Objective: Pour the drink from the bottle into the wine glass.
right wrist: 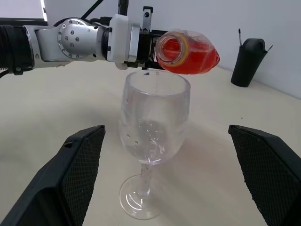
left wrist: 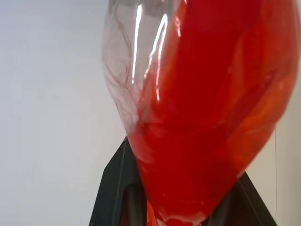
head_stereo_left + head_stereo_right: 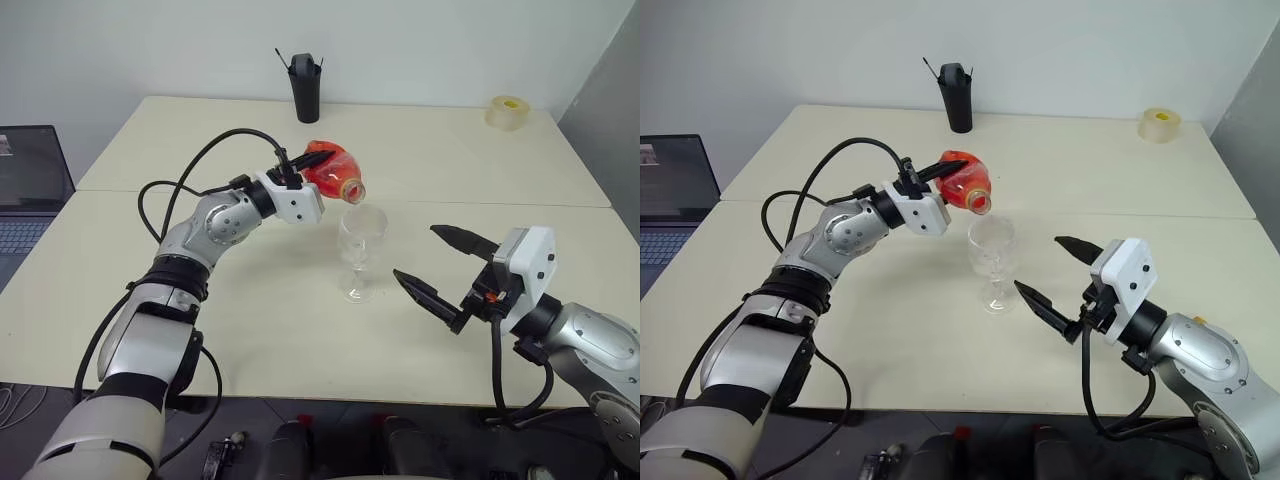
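Nearest the camera, the right gripper (image 3: pixel 432 263) hovers over the tabletop (image 3: pixel 250 330) just beside the wine glass (image 3: pixel 360 252), its two black fingers (image 1: pixel 82 172) spread wide and holding nothing, one to either side of the glass as the right wrist view shows it. Standing upright on its round foot, the wine glass carries droplets on the inside of its bowl; whether liquid has pooled at the bottom cannot be told. Just above the glass's rim, the left gripper (image 3: pixel 300 163) is pinched on the bottle (image 3: pixel 333 170), which lies tipped nearly on its side with its open, yellow-ringed mouth over the bowl. Its drink (image 2: pixel 211 117), bright red, fills much of the tilted body. Well behind the wine glass, near the tabletop's far edge, stands a tall black holder (image 3: pixel 305 88) with thin sticks rising from it, and a roll of tape (image 3: pixel 509 111) lies toward the far corner. Off the tabletop, well away from the glass on the robot's left, sits a laptop (image 3: pixel 30 190).
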